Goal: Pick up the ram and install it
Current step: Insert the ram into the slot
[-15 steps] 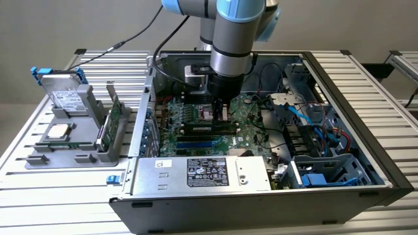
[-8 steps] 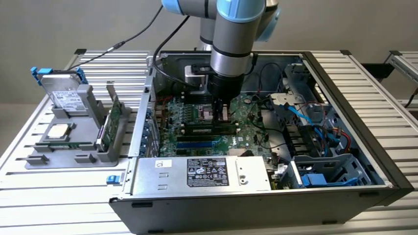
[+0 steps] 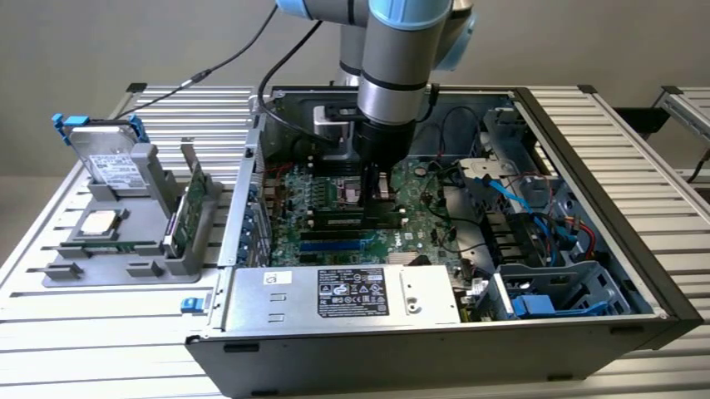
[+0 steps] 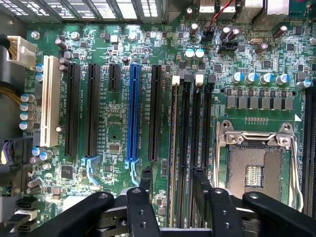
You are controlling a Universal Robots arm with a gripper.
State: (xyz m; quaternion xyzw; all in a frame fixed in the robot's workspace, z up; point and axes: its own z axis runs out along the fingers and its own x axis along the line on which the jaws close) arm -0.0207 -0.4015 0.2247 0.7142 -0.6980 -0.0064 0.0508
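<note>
Wrist view: black two-fingered pincer (image 4: 173, 174) open, its fingers (image 4: 146, 180) standing on either side of the ram (image 4: 174, 133) without touching it. The ram, a long, narrow green memory stick seen edge-on, stands in the memory slot nearest the black expansion slots of the green motherboard (image 4: 108, 128). An empty, silver-framed processor socket (image 4: 254, 168) lies beside the slots. Exterior view: the arm stands inside the open dark computer case (image 3: 421, 366) on the slatted aluminium worktop (image 3: 111, 332).
</note>
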